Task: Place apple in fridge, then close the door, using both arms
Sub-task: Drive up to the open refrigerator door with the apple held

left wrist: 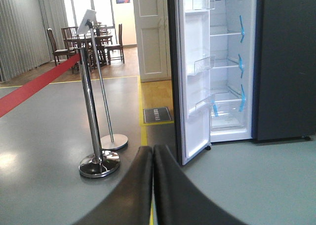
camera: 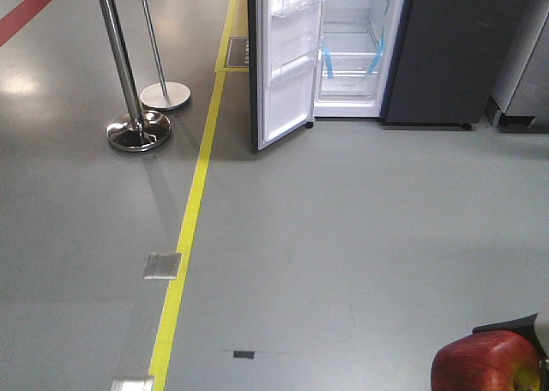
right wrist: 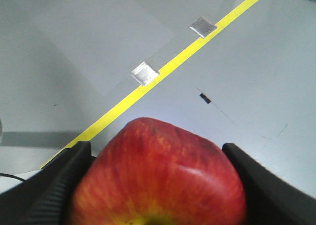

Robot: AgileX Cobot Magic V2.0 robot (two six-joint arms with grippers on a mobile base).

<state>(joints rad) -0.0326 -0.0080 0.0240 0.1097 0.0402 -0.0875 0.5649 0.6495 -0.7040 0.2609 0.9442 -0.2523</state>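
Note:
The red apple with a yellow patch fills the bottom of the right wrist view, and my right gripper is shut on it, a black finger pressing each side. In the front view the apple shows at the bottom right corner, above the grey floor. The fridge stands far ahead, dark outside, white shelves inside with blue tape. Its door is swung wide open to the left, white inner face with clear bins. My left gripper is shut on nothing, fingers touching, facing the open fridge from a distance.
A chrome stanchion and a thin sign stand with round bases stand left of a yellow floor line. Metal floor plates lie beside the line. A red belt runs off one post. A grey cabinet stands right of the fridge.

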